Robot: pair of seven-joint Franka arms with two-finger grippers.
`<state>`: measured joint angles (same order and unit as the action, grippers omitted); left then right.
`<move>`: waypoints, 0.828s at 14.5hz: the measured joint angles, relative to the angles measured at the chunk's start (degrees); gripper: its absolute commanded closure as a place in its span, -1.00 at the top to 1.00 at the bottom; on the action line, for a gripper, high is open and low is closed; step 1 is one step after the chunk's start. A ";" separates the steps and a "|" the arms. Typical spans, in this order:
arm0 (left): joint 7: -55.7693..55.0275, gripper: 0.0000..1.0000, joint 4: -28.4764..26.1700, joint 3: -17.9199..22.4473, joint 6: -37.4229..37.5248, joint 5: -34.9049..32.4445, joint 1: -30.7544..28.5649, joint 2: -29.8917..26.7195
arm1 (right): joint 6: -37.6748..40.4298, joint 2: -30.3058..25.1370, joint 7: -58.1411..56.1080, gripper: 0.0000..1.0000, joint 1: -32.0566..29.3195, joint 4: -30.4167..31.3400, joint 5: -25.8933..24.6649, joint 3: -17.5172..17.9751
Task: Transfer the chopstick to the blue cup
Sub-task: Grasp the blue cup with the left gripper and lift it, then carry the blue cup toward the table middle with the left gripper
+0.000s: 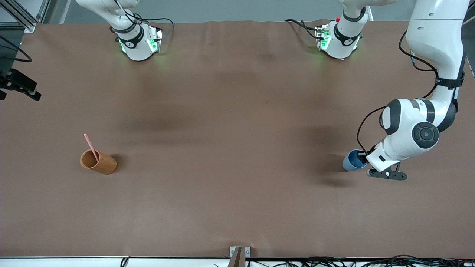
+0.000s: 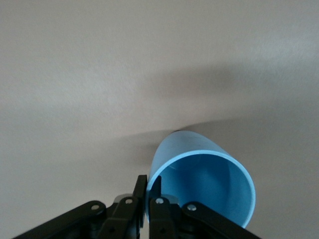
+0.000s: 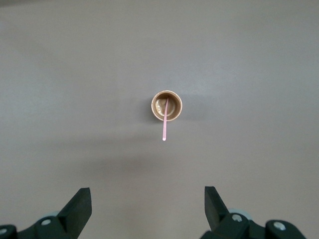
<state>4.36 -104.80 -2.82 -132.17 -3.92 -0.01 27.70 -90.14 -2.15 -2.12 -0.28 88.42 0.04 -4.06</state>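
Note:
The pale pink chopstick [image 1: 91, 144] stands leaning in the orange-brown cup [image 1: 98, 162] toward the right arm's end of the table. My right gripper [image 3: 148, 204] is open and empty, high over that cup [image 3: 167, 105], with the chopstick [image 3: 165, 127] sticking out of it; the hand is partly outside the front view. The blue cup [image 1: 354, 160] is at the left arm's end. My left gripper [image 2: 149, 191] is shut on the blue cup's [image 2: 204, 184] rim, one finger inside and one outside. I cannot tell whether the cup rests on the table.
The brown table [image 1: 230, 148] spreads wide between the two cups. The arms' bases [image 1: 139, 44] stand along the edge farthest from the front camera. My black right gripper juts in at the right arm's end.

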 measured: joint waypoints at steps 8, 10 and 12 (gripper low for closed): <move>-28.35 -0.99 11.50 -6.42 16.69 0.01 9.72 -3.87 | -0.06 0.02 0.00 1.00 -0.01 0.02 0.01 -0.05; -41.14 -0.99 12.64 -6.72 16.68 0.01 16.94 -2.05 | -0.15 0.03 0.00 1.00 -0.01 0.02 0.02 -0.09; -51.78 -0.99 15.43 -6.74 16.49 0.01 23.71 1.91 | -0.24 0.05 0.00 1.00 -0.02 0.03 0.02 -0.12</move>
<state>-47.42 -89.37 -9.56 -115.68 -3.91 23.70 29.61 -90.38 -2.10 -2.12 -0.30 88.45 0.06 -4.18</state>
